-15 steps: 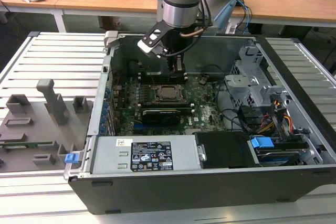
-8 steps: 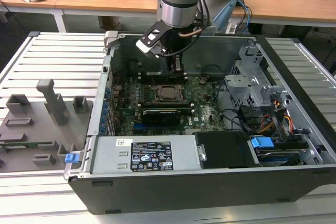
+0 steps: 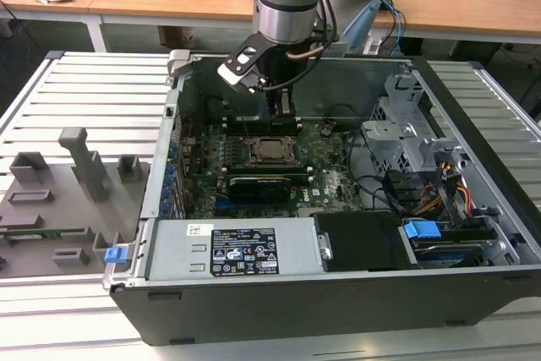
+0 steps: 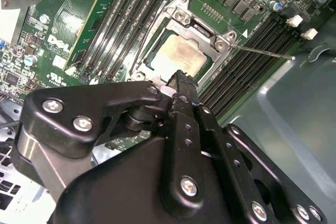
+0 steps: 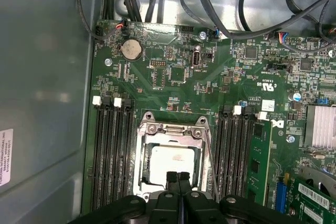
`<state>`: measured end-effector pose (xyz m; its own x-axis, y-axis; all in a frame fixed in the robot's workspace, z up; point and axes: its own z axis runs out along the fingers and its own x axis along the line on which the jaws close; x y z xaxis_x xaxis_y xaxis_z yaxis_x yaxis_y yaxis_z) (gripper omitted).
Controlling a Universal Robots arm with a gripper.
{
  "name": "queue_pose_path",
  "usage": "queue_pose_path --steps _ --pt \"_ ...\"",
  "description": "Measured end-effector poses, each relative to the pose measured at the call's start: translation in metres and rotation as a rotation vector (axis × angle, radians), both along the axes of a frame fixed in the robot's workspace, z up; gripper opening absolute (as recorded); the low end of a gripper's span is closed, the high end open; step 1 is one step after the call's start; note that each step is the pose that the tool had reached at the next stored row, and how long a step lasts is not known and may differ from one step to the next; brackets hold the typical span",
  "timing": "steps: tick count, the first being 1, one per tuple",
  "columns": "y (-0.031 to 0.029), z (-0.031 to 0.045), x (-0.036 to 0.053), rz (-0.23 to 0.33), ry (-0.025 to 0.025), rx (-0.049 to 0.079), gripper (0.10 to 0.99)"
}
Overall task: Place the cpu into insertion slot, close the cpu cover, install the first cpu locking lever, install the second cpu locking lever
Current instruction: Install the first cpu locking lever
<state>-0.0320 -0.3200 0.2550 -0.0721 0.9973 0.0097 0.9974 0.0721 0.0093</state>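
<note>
cpu point(image 5: 173, 162) 1 | cpu cover point(image 5: 170, 128) 1 | motherboard point(image 5: 173, 80) 1 | coin battery point(image 5: 130, 49) 1

Tool point(image 3: 283, 114) just above cpu point(image 3: 272, 150), in open PC case point(image 3: 338, 303)

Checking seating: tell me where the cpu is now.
The cpu sits in the insertion slot, framed by the cpu cover, between two memory-slot banks, right by the gripper in the first wrist view.

Silver-tan cpu point(image 5: 169, 159), green motherboard point(image 5: 173, 85), grey case point(image 5: 42, 77)
</note>
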Motion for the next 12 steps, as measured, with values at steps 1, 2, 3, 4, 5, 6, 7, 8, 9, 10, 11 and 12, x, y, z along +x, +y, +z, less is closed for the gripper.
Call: queue_pose_path --steps 1,2,3,4,5,6,7,8,9,10,11,12 --pt "0.0000 0.0004 0.0000 0.000 -0.0001 0.000 0.106" --pt "0.0000 0.0008 0.0000 0.000 -0.0001 0.000 0.106" --pt "0.0000 0.0016 0.0000 0.000 0.0000 0.000 0.106" --pt "0.0000 0.0028 0.0000 0.000 -0.0001 0.000 0.106" --pt "0.0000 0.0039 0.0000 0.000 -0.0001 0.000 0.106" --pt "0.0001 0.0062 0.0000 0.000 -0.0001 -0.001 0.106" --pt "0.0004 0.0086 -0.0001 0.000 -0.0001 -0.005 0.106" --pt "0.0005 0.0111 0.0000 0.000 -0.0001 -0.008 0.106" --pt "0.0006 0.0133 0.0000 0.000 0.0000 -0.008 0.106" --pt "0.0006 0.0171 0.0001 0.000 -0.0001 -0.009 0.106" --pt "0.0006 0.0191 0.0001 0.000 -0.0001 -0.009 0.106" --pt "0.0005 0.0196 0.0000 0.000 -0.0001 -0.009 0.106"
